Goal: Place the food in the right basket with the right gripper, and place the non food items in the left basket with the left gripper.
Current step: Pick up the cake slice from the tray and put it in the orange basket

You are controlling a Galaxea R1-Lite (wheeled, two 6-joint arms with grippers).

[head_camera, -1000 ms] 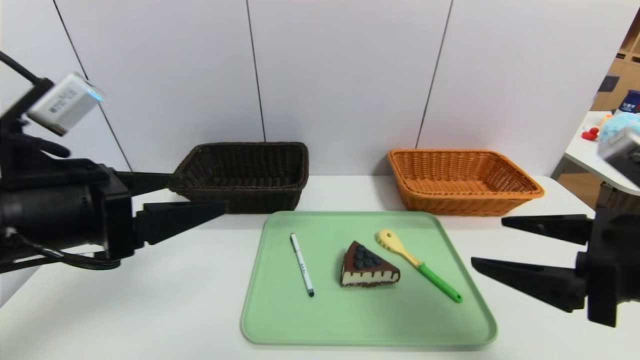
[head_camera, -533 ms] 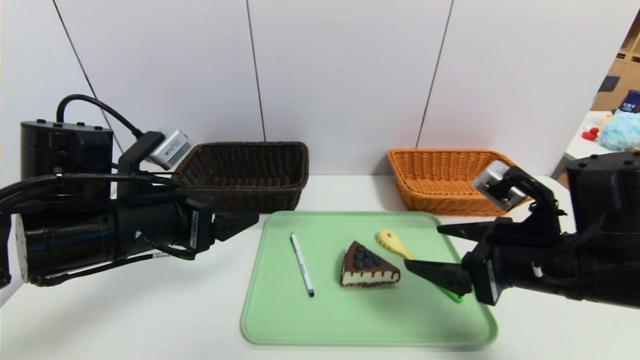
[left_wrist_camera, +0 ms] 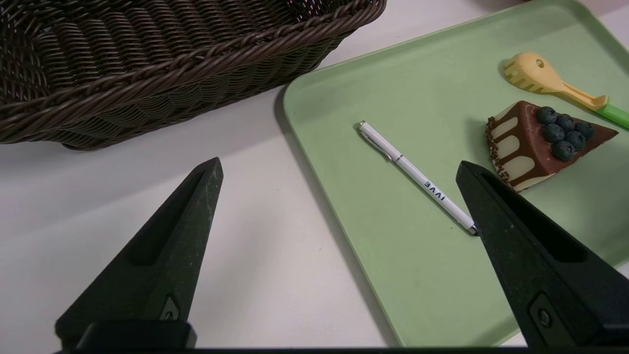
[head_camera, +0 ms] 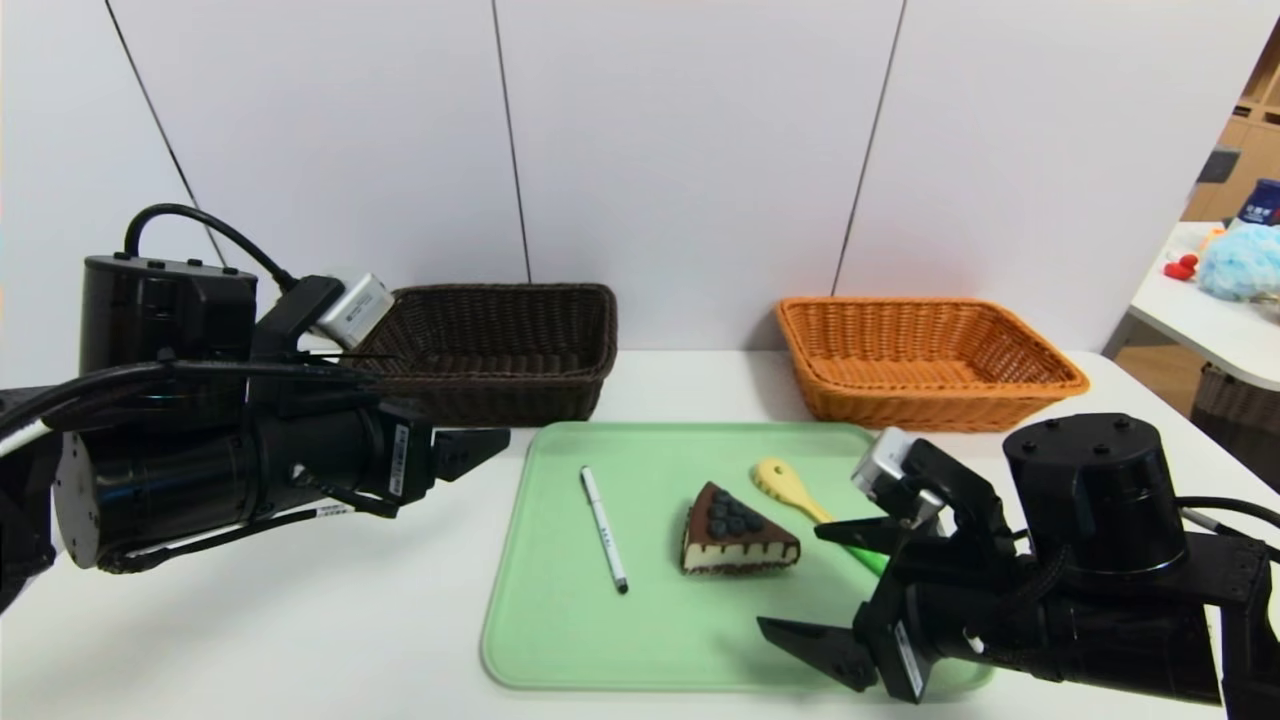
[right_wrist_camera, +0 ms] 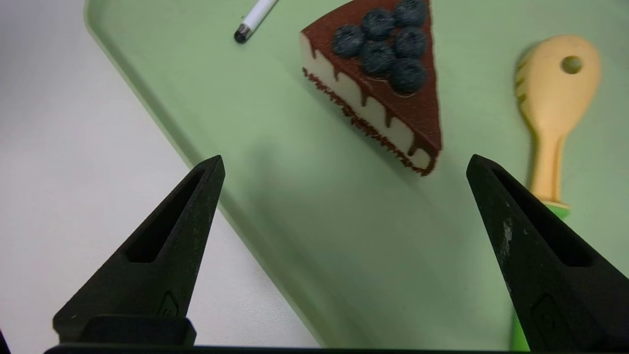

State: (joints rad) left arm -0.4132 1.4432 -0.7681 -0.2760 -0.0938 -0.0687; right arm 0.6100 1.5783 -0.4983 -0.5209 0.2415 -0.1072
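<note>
The chocolate cake wedge lies in the middle of a green tray. Left of it lies the white pen, and right of it the yellow slotted spoon with a green handle. My right gripper hovers open over the tray's front right part, just short of the cake, holding nothing. My left gripper is open and empty beside the tray's far left corner, near the dark brown basket. The orange basket stands at the back right.
Both baskets stand against a white panel wall behind the tray. White tabletop lies bare left of the tray. A second table with a blue fluffy thing is off to the far right.
Both arms have swung in towards the tray. The right gripper has dropped and come to the tray's front right, covering the spoon's handle. The left arm has barely shifted in the last half second.
</note>
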